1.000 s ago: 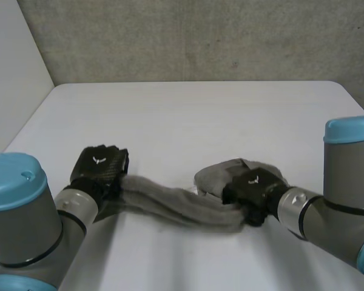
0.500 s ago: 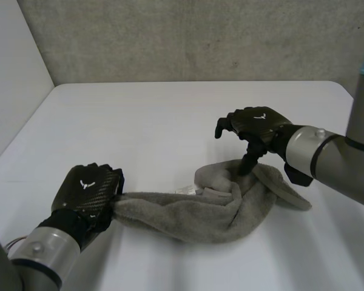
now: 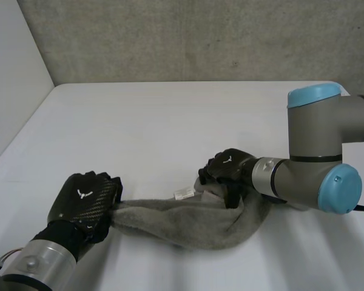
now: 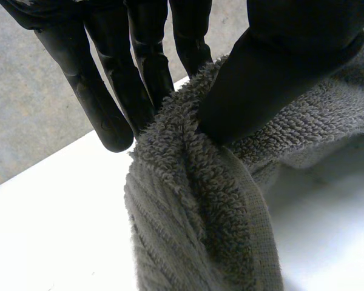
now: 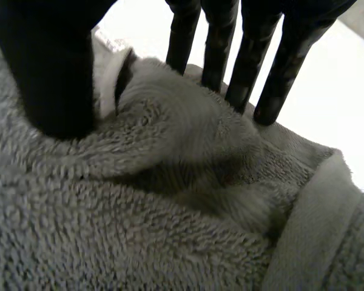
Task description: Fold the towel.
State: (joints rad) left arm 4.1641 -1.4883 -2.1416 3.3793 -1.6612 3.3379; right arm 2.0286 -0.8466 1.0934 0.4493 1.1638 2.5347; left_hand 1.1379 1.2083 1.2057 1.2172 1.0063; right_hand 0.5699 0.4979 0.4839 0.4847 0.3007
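One grey towel point(image 3: 188, 215) is lying bunched in a long roll on the near part of the tabletop point(image 3: 170, 121). The left robot hand point(image 3: 85, 200) is pinching its left end between thumb and fingers, probably so that end is not sliding away. The right robot hand point(image 3: 227, 170) is squeezing a hump at the right end, likely getting ready to pull the towel flat.
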